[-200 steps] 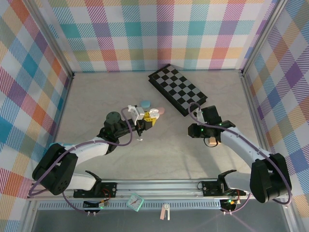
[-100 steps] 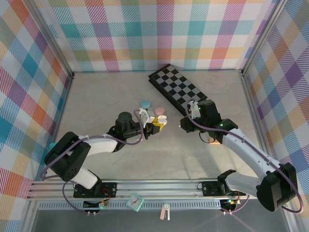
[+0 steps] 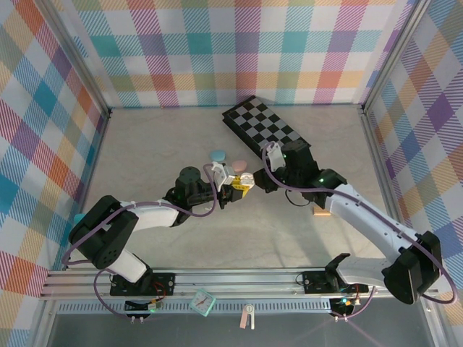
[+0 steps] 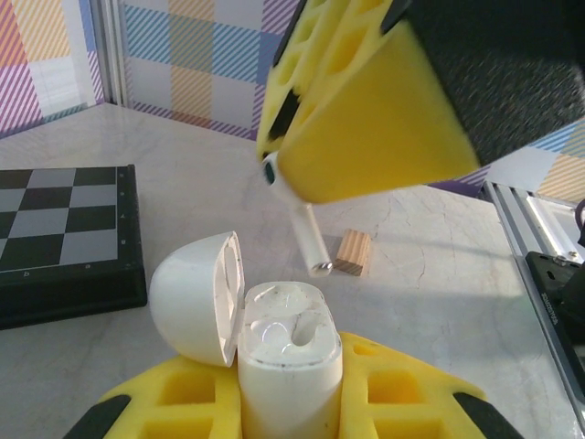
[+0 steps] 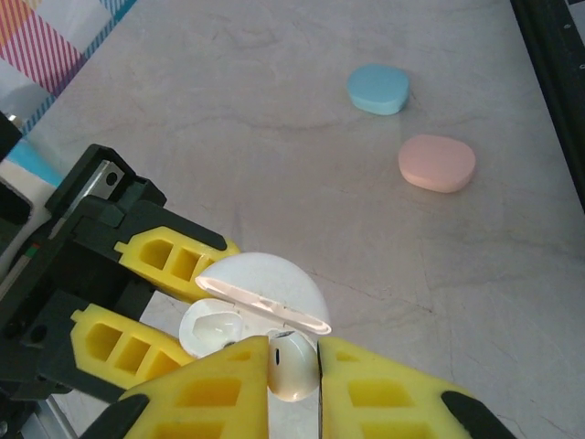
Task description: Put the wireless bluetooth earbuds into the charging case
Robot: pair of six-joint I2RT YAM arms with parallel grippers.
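The left gripper is clenched on the white case, which stands upright between its yellow fingers near the middle of the table. The case lid is hinged open to one side, and the moulded cavities in the body face upward. The right gripper is clamped on a white earbud, with the bud head pinched between the two yellow pads. In the left wrist view the earbud stem hangs tilted below the right finger, its tip just above the open case and not touching it; the earbud is not seated. In the top view the two grippers meet tip to tip just in front of the chessboard. A blue case and a pink case lie closed on the table beyond the grippers, near each other but apart. A small wooden block lies flat on the table, well apart from the white case.
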